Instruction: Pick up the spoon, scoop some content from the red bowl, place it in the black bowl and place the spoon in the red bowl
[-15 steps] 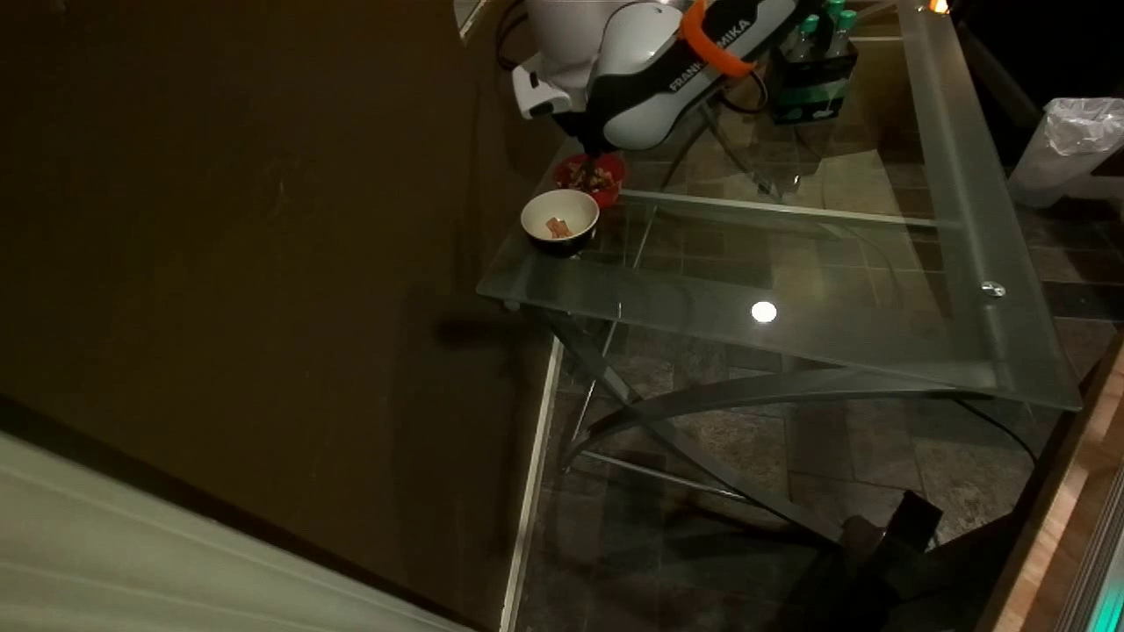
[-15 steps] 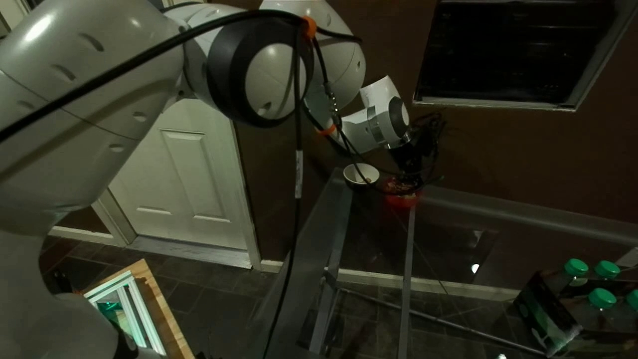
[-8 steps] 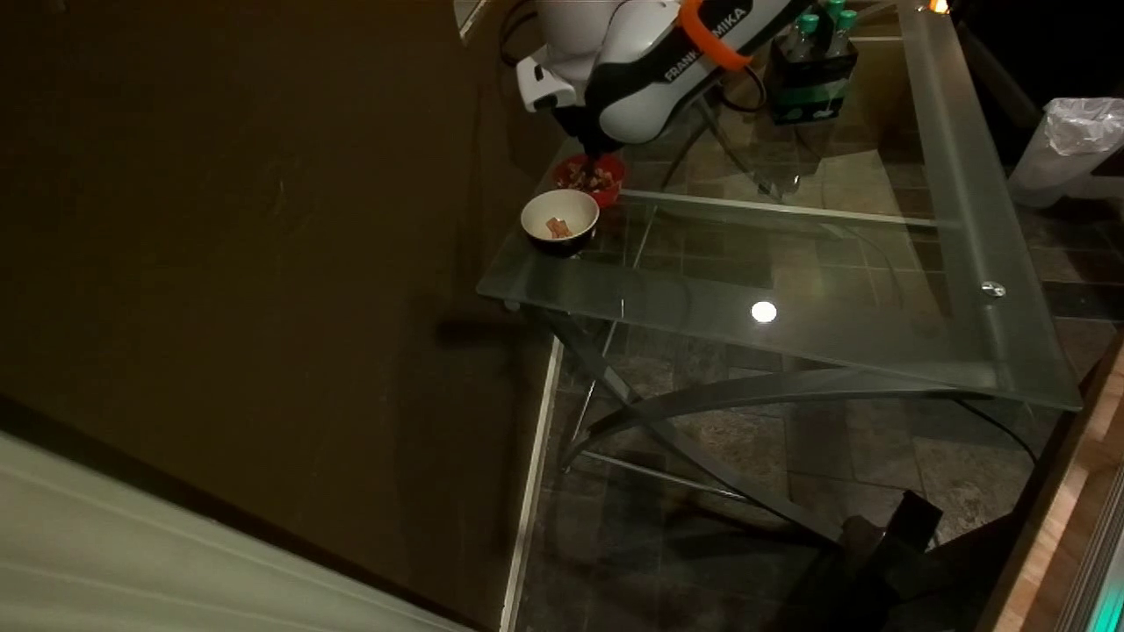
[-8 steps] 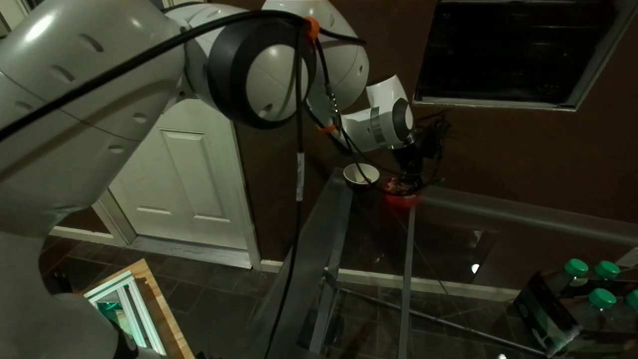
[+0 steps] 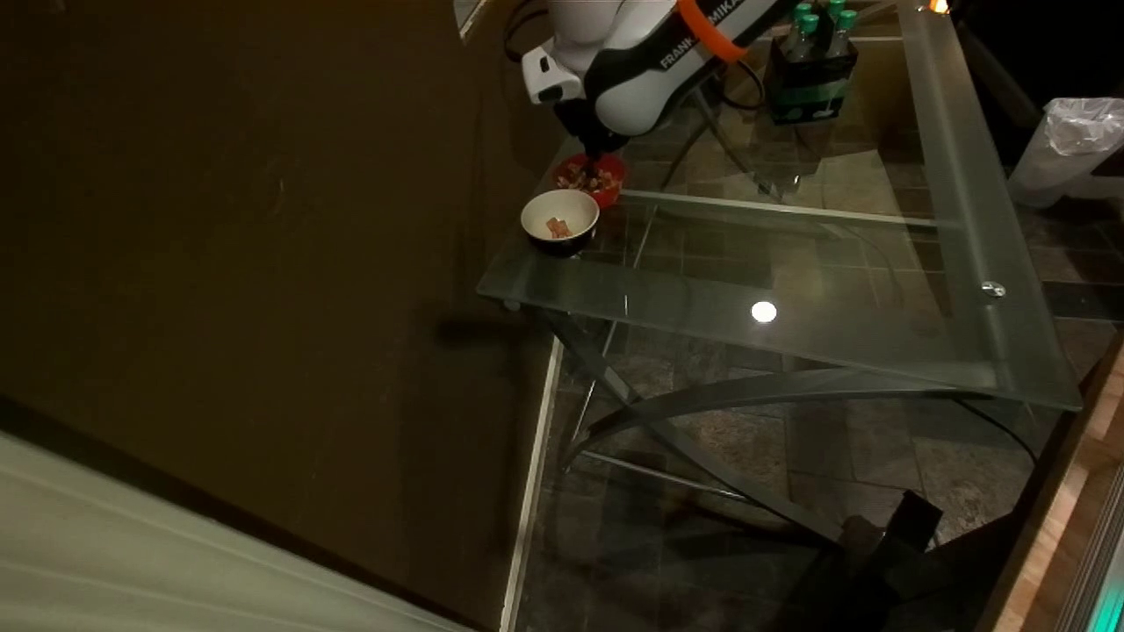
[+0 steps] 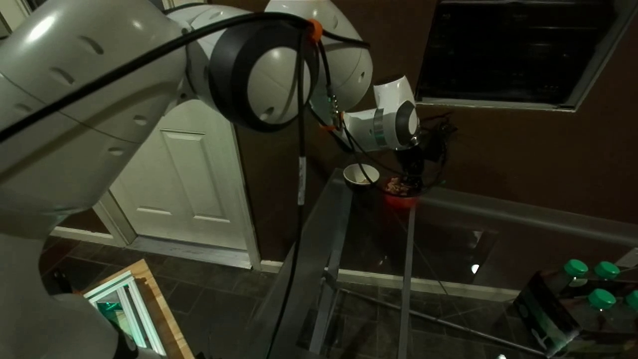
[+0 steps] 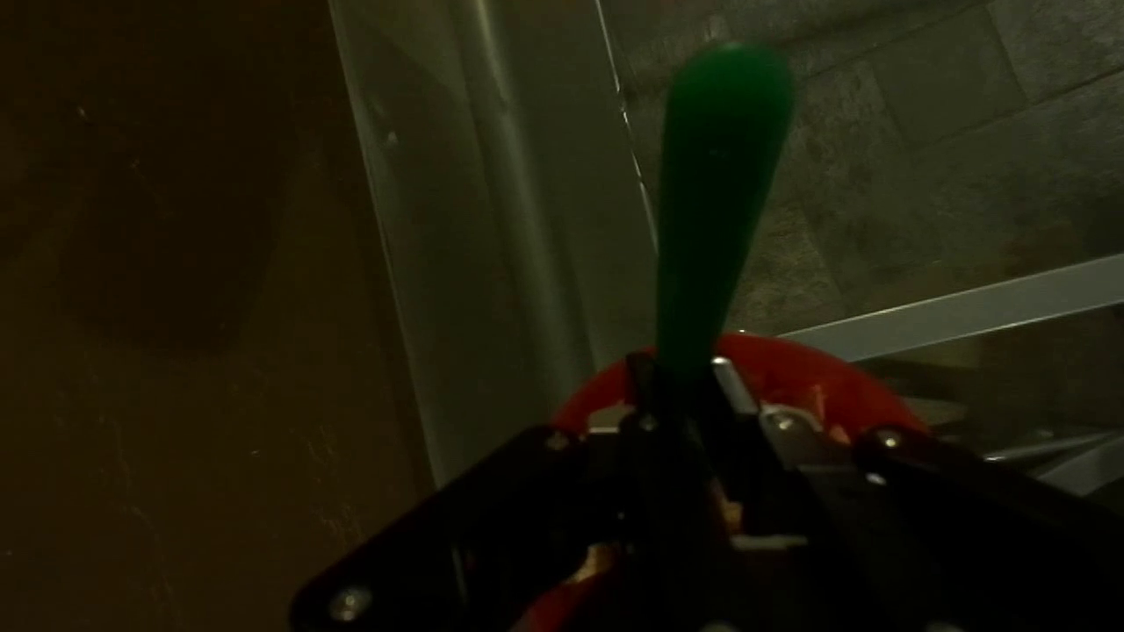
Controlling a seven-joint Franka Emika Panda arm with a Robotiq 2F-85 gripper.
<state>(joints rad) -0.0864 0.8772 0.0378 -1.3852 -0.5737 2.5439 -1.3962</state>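
Gripper (image 7: 688, 379) tilted slightly, clasping dk grn-hdl spoon (image 7: 722, 175).

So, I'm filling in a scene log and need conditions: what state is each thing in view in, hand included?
Spoon, gripped; scoop end hidden, so loaded or not I can't tell.
Hand, shut on the spoon.
Red bowl, upright, with mixed pieces in it.
Black bowl, upright, a few tan pieces inside.
Bottles, upright in the carrier, green caps on.
Bin, lined with a clear bag.
Door, looks shut.
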